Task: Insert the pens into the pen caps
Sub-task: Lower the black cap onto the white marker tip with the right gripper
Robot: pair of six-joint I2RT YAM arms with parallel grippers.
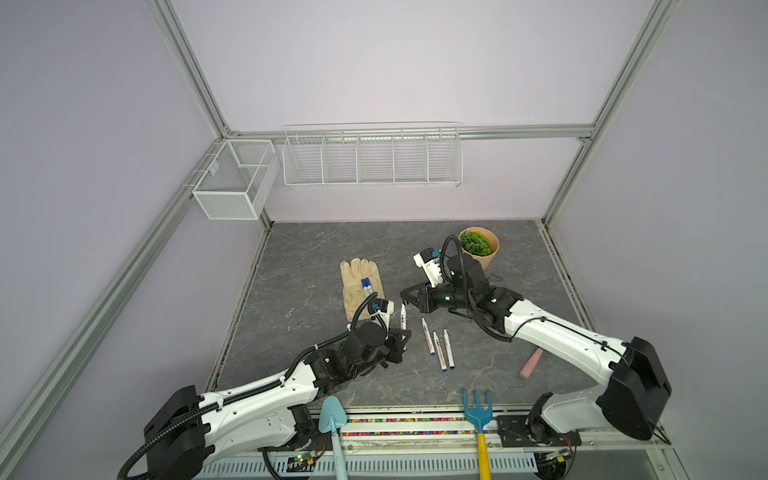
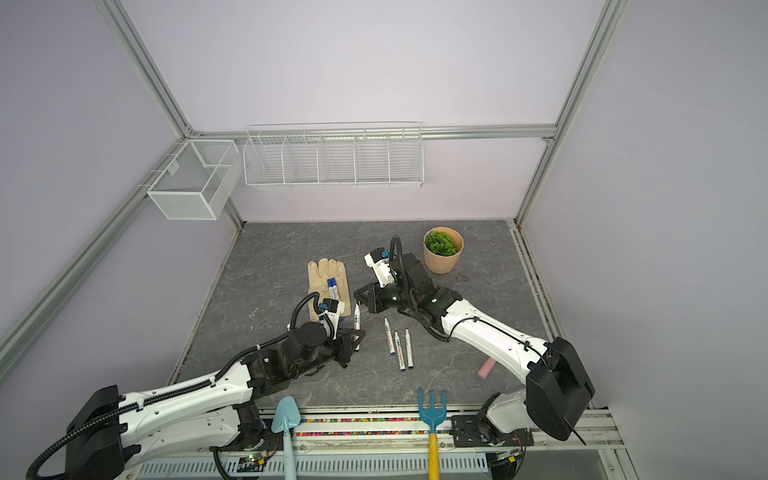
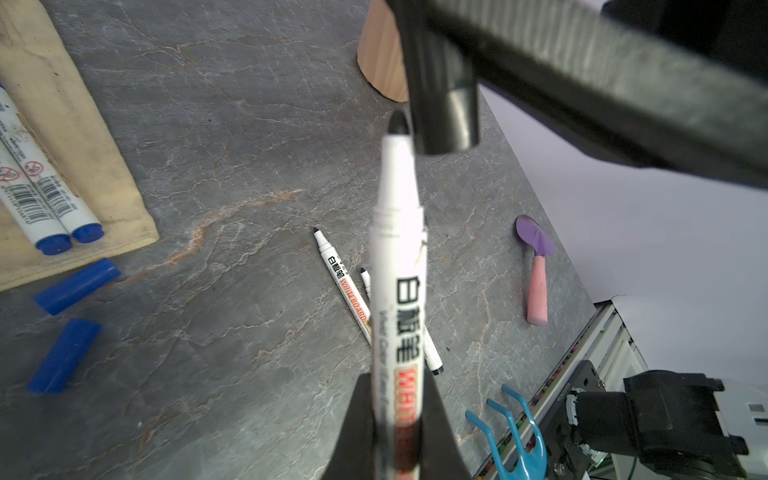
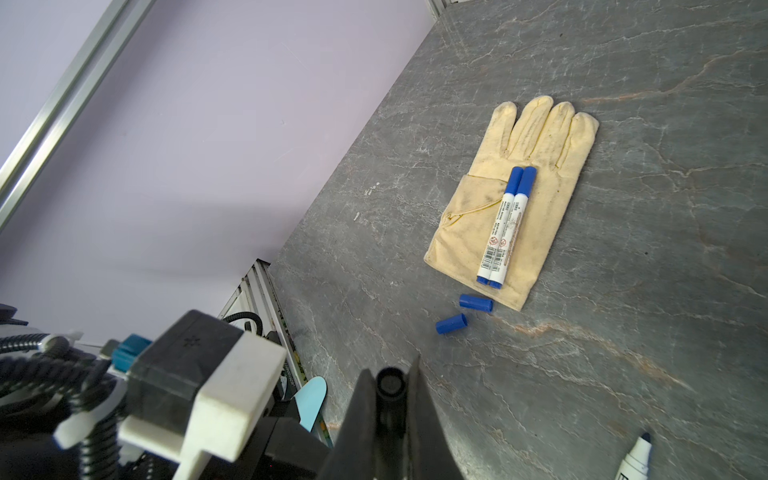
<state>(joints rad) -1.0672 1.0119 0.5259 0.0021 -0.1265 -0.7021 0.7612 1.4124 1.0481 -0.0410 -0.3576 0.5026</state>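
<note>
the pen (image 3: pixel 397 257) in hand is a white whiteboard marker with a bare black tip. my left jaws are closed on its barrel low down, and the tip points away from them. the black cap (image 3: pixel 451 120) is pinched in my right jaws, which are closed on its sides with its open mouth facing outward. in the left wrist view the tip sits just beside the cap's mouth, off to one side and not inside, and the two look slightly out of line. both are held above the table (image 1: pixel 311 270), between my two arms.

i judge the step to be mating this pen with its cap, at the lining-up stage. the next move calls for a small sideways correction to bring tip and mouth onto one axis. after that comes a straight push along the barrel, with both grips firm so nothing slips.

three uncapped pens (image 1: pixel 439 350) lie side by side on the table near my left jaws. two capped pens (image 4: pixel 505 226) rest together on a cream glove (image 4: pixel 540 137), so i take those as done. two loose blue caps (image 4: pixel 476 302) lie just off the glove's cuff. a potted plant (image 1: pixel 478 247) stands well apart, behind my right arm.
</note>
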